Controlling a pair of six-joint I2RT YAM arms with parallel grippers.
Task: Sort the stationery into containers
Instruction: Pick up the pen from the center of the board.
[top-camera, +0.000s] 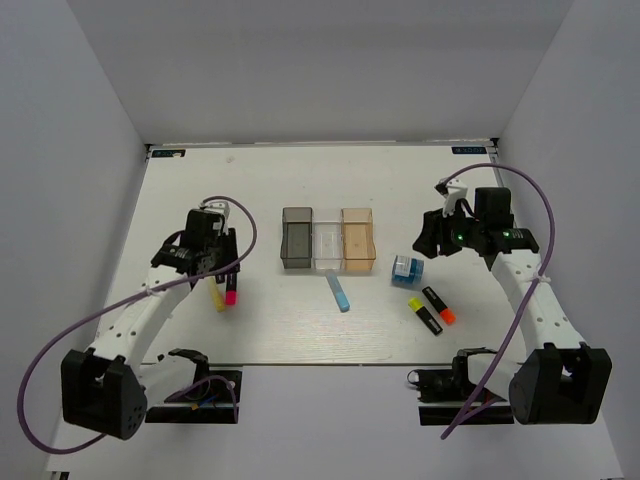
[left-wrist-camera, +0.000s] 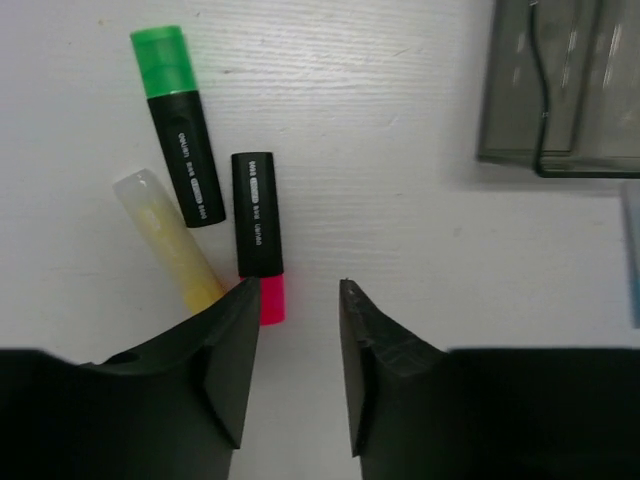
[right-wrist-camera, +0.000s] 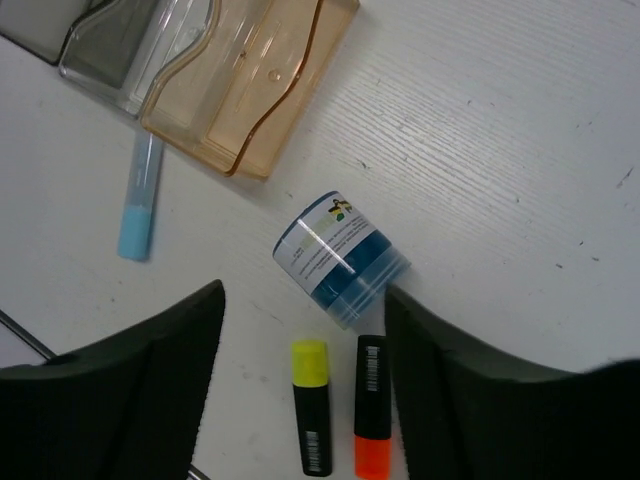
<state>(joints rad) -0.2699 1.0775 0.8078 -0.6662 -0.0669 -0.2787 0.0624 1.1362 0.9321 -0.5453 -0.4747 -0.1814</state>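
On the white table, three joined open-top bins are being left standing in a row at the centre of the overhead view: a dark grey plastic bin, a clear plastic bin and a translucent orange-tan plastic bin. Nothing can be made out inside them, though the clear one is hard to read. The stationery is lying loose around them, so the sorting is judged to be at its start. At the left of that view the left gripper is being held low over a small cluster, its fingers parted by a moderate gap and holding nothing. In its wrist view a black-bodied highlighter with a pink end is lying with that end just inside the gap beside the left finger. It is flanked at upper left by a pale yellow translucent stick and a black-bodied highlighter with a green cap, so the pink one is judged to be the item being lined up. At the right of the overhead view the right gripper is being held with its fingers spread wide and empty above and behind a small blue labelled block, a spread suited to its broader body. Low in that wrist view a black highlighter with a yellow end and a black highlighter with an orange end are lying side by side. A light blue stick is resting just beside the bins at the left.
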